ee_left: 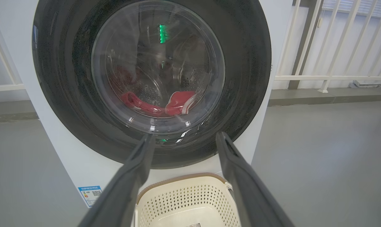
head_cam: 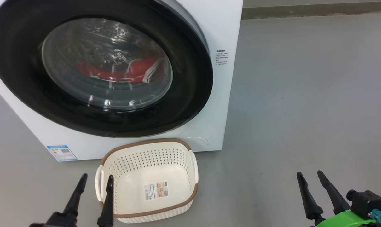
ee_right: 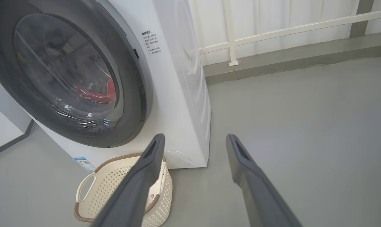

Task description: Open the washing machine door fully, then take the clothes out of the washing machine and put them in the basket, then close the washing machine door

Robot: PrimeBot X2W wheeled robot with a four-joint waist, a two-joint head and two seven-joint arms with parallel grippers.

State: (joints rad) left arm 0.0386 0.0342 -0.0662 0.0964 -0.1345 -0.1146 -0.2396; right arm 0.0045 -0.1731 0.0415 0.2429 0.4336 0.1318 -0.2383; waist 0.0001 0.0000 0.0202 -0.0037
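Black and glossy, the rim of the washing machine door lies closed against the white washing machine in your head view; red clothes show behind its glass; the cream basket stands on the grey floor just before the machine; your left gripper hangs by the basket's left handle, fingers apart, holding nothing; your right gripper is well to the right, spread and empty. From your left wrist, the parted fingers frame the door's lower rim, basket beneath. From your right wrist, the spread fingers point past the machine's front corner, touching nothing.
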